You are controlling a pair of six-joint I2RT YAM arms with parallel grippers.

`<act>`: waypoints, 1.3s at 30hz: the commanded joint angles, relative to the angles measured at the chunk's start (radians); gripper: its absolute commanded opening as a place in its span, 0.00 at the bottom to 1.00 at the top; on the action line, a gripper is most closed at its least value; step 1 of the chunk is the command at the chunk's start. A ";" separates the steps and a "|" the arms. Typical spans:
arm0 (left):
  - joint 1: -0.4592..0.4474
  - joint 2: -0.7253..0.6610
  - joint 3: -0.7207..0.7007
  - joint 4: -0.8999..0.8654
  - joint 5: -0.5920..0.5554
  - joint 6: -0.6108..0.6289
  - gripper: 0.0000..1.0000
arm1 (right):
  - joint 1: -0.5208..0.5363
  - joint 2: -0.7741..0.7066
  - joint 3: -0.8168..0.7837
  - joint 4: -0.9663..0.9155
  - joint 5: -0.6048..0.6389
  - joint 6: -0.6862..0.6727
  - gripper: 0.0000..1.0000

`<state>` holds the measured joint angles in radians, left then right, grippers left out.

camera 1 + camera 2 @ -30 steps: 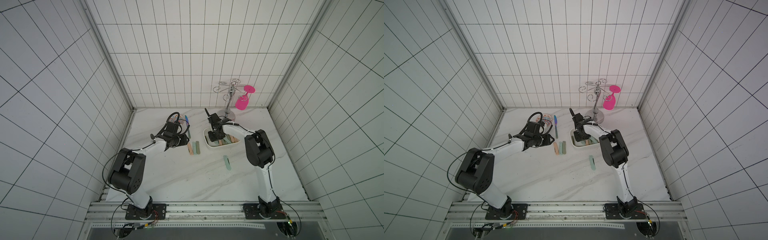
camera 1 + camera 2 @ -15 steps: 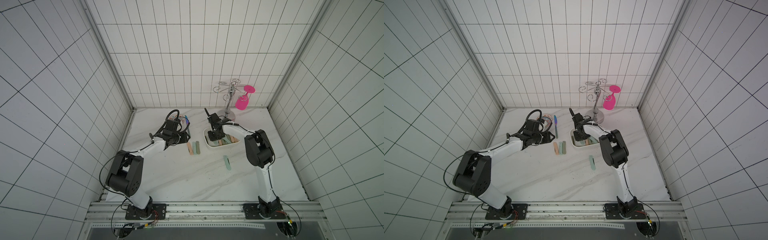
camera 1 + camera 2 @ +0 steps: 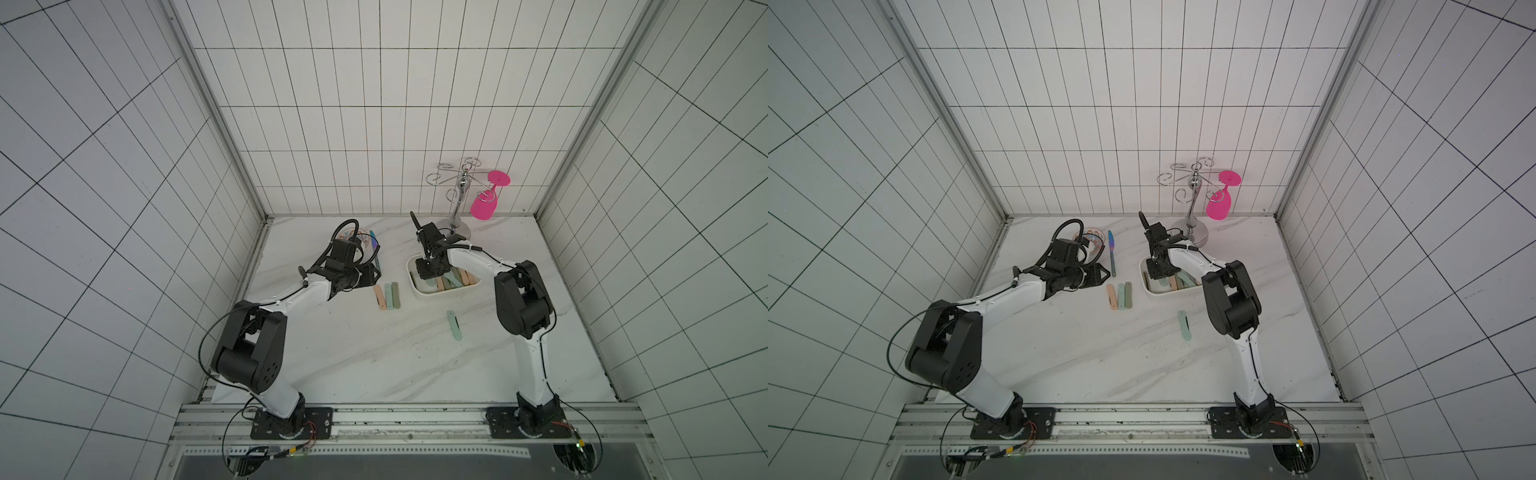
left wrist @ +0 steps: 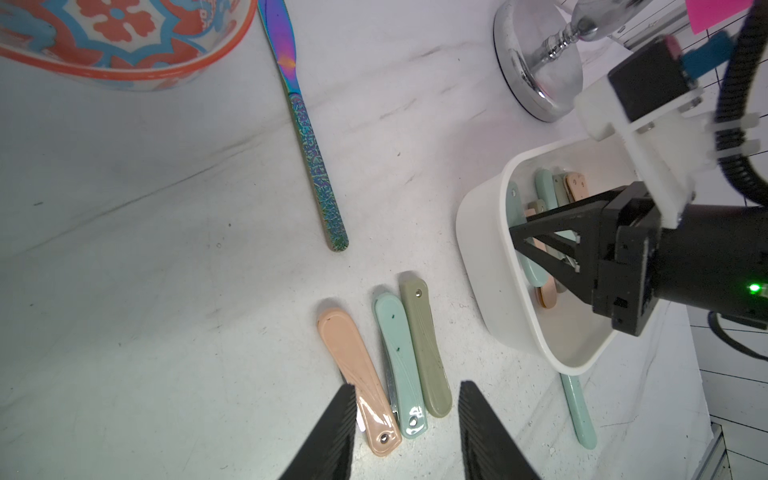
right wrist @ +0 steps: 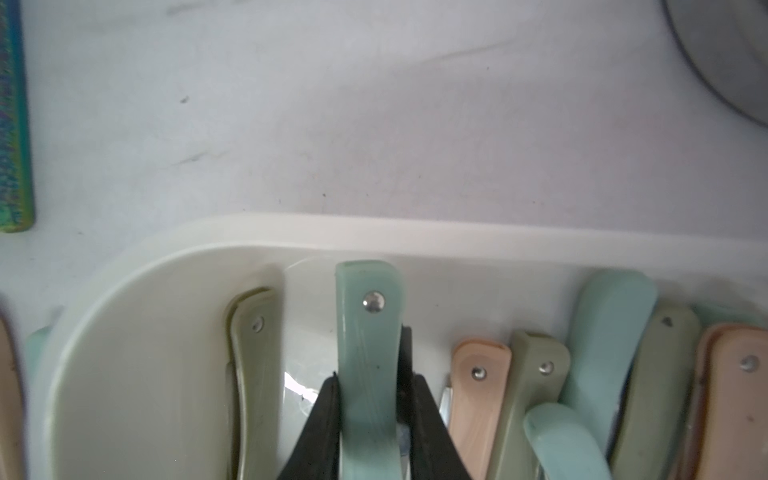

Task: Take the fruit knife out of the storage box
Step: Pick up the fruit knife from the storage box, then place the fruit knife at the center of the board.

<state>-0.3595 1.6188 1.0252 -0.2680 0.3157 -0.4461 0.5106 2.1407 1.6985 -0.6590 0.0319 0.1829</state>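
The white storage box stands right of the table's middle and holds several folded fruit knives with peach, mint and olive handles. My right gripper reaches down into the box and is shut on a mint-green fruit knife, its handle pinched between both fingers, near the box's rim. In both top views the right gripper covers the box's left end. My left gripper hovers open and holds nothing. It is over a peach knife, a mint knife and an olive knife lying side by side on the table.
A patterned round bowl and an iridescent table knife lie at the back left. A chrome glass rack with a pink glass stands behind the box. One more mint knife lies in front of the box. Tiled walls enclose the table.
The right gripper's jaws have closed onto the mint-green knife inside the box. The left wrist has shifted only slightly beside the three knives on the table.
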 commanded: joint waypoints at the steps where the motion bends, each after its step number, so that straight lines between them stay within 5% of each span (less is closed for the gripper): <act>1: 0.004 -0.024 0.026 0.001 0.007 0.015 0.44 | 0.002 -0.072 0.022 -0.036 0.000 0.001 0.00; 13: 0.002 -0.029 0.050 -0.005 0.010 0.020 0.44 | 0.009 -0.288 -0.070 -0.141 -0.050 0.018 0.00; 27: -0.045 -0.018 0.093 -0.033 -0.017 0.030 0.44 | 0.181 -0.618 -0.519 -0.143 -0.098 0.166 0.00; 39: -0.081 -0.020 0.092 -0.056 -0.038 0.024 0.44 | 0.218 -0.582 -0.761 0.127 -0.016 0.299 0.00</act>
<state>-0.4358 1.6169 1.0946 -0.3134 0.2970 -0.4290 0.7219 1.5307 0.9829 -0.6342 -0.0326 0.4168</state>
